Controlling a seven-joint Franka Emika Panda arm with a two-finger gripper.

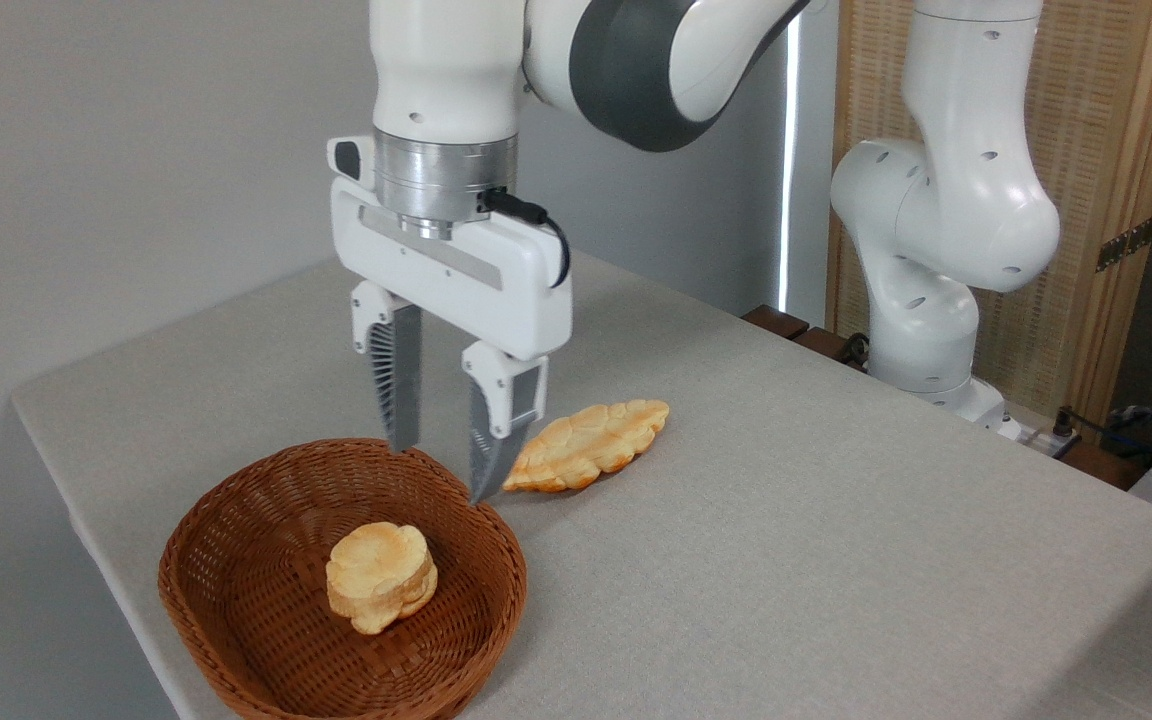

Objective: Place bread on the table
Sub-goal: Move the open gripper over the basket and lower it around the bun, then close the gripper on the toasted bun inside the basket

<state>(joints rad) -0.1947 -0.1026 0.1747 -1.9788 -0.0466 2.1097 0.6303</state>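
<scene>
The bread (pixel 380 576), a small round thick bun with a toasted top, lies inside the brown wicker basket (pixel 236 620) at the lower left. My gripper (pixel 439 473) hangs open above the basket's far rim, fingers pointing down, nothing between them. It stands above and behind the bun, apart from it. The table (pixel 786 520) is covered in light grey cloth.
A longer flat leaf-shaped bread (pixel 588 444) lies on the cloth just right of my gripper. The arm's white base (pixel 921 330) stands at the table's far right, before a wooden screen. The table's left and front edges run close to the basket.
</scene>
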